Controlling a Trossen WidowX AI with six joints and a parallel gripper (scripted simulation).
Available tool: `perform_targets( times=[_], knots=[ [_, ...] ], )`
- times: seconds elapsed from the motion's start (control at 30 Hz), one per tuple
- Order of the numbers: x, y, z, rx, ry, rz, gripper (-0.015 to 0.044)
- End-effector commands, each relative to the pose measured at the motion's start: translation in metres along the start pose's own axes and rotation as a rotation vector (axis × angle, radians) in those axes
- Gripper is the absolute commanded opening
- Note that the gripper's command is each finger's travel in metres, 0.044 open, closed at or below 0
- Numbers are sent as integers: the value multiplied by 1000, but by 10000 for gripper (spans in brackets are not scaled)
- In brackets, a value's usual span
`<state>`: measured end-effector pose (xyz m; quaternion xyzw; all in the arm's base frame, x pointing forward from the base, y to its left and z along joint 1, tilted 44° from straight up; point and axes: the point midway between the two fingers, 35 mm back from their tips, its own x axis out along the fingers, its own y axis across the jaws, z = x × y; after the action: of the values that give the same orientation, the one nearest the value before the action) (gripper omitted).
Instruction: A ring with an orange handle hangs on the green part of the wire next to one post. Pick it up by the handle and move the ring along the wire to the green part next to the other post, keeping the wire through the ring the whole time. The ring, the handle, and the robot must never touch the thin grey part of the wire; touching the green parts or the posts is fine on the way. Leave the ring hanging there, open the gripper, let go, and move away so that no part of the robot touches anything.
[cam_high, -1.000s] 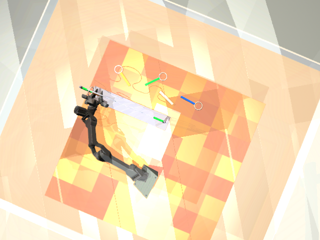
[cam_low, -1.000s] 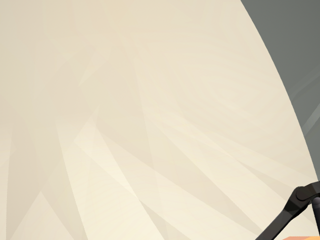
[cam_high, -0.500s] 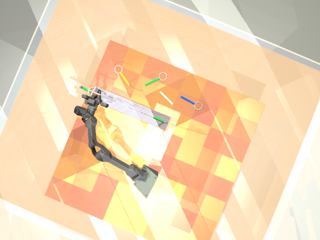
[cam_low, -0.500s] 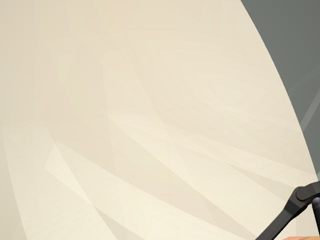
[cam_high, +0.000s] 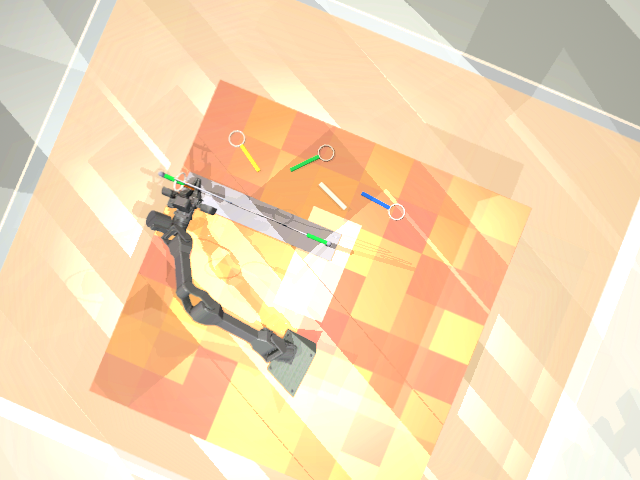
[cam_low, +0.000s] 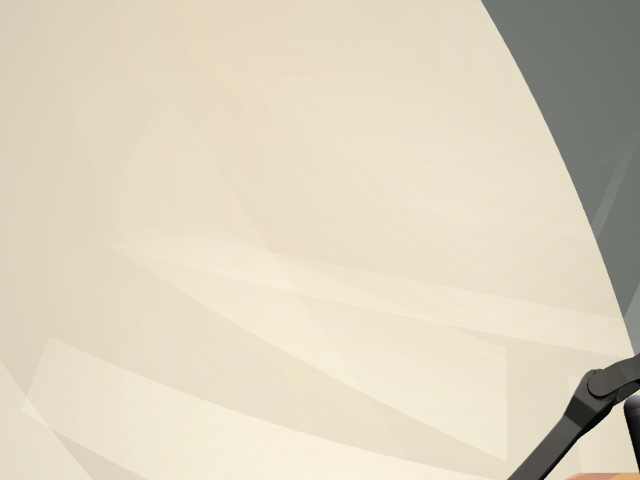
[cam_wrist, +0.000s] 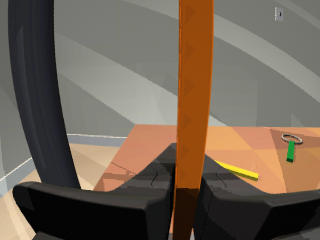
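The orange handle (cam_wrist: 196, 75) stands upright in the wrist view, between the closed fingers of my gripper (cam_wrist: 180, 150) (cam_high: 195, 186). The ring is small in the top view, at the left green part (cam_high: 168, 177) of the wire; whether it touches the wire cannot be told. The left post (cam_high: 161, 174) (cam_wrist: 37, 95) (cam_low: 633, 418) stands beside my gripper. The thin grey wire (cam_high: 248, 208) runs past my gripper to the other green part (cam_high: 317, 239) at the right post (cam_high: 329, 243). The ring is out of the wrist view.
Behind the wire lie a yellow-handled ring (cam_high: 250, 157) (cam_wrist: 240, 171), a green-handled ring (cam_high: 305, 163) (cam_wrist: 290, 151), a white stick (cam_high: 332, 195) and a blue-handled ring (cam_high: 375, 200). A long grey base plate (cam_high: 324, 250) lies below the wire. My arm (cam_high: 183, 263) (cam_low: 578, 408) reaches in from the front.
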<state>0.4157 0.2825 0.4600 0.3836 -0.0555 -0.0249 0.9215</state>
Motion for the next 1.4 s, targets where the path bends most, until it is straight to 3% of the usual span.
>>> perform_targets(
  times=[0.0, 0.63, 1.37],
  knots=[
    [-1, 1, 4, 7, 2, 4, -150],
    [-2, 0, 4, 7, 12, 4, -150],
    [-48, -22, 12, -3, 387, 2, -150]
  ],
)
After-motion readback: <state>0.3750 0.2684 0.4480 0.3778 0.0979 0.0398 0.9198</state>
